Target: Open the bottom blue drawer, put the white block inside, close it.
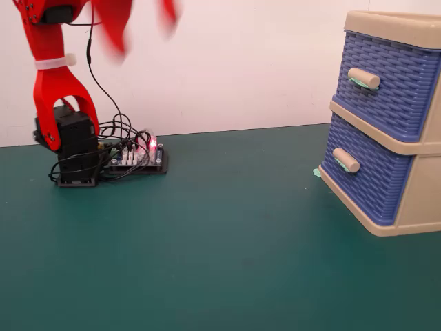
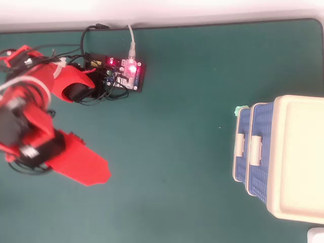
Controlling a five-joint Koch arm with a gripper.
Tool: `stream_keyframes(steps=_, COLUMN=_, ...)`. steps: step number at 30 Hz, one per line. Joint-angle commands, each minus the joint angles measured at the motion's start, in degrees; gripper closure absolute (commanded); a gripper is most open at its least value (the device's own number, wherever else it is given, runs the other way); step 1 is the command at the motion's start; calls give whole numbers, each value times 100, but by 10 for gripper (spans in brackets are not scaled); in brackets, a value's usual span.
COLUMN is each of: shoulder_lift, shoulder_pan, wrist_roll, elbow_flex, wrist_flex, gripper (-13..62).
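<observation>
Red arm (image 1: 55, 103) upright, tool (image 1: 141, 24) aloft

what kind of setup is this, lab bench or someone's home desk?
Likely a hobby or lab bench: a green mat against a bare white wall, an exposed controller board with lit LEDs and loose wiring, and a toy-size drawer cabinet as prop.

Arm (image 1: 52, 89) – bright red throughout, with a white tie band; its base motor (image 1: 74, 145) is black. Gripper (image 1: 141, 21) – red, blurred at 11 o'clock of the fixed view. Table mat (image 1: 207, 241) – dark green, plain. Wall (image 1: 241, 62) – off-white. Bottom blue drawer (image 1: 368, 183) – blue basket-weave pattern, beige handle. Upper drawer (image 1: 393, 86) – same blue weave. Cabinet frame (image 2: 298, 157) – beige. Controller board (image 2: 126, 75) at 11 o'clock overhead – black, red light glowing.
</observation>
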State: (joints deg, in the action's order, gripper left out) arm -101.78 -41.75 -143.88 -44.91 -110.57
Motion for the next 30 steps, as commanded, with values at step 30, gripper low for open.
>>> stream_keyframes(steps=30, shoulder_lift=-3296, shoulder_pan=3533, wrist_roll=6064, elbow_flex=-9729, wrist_flex=1564, gripper=149)
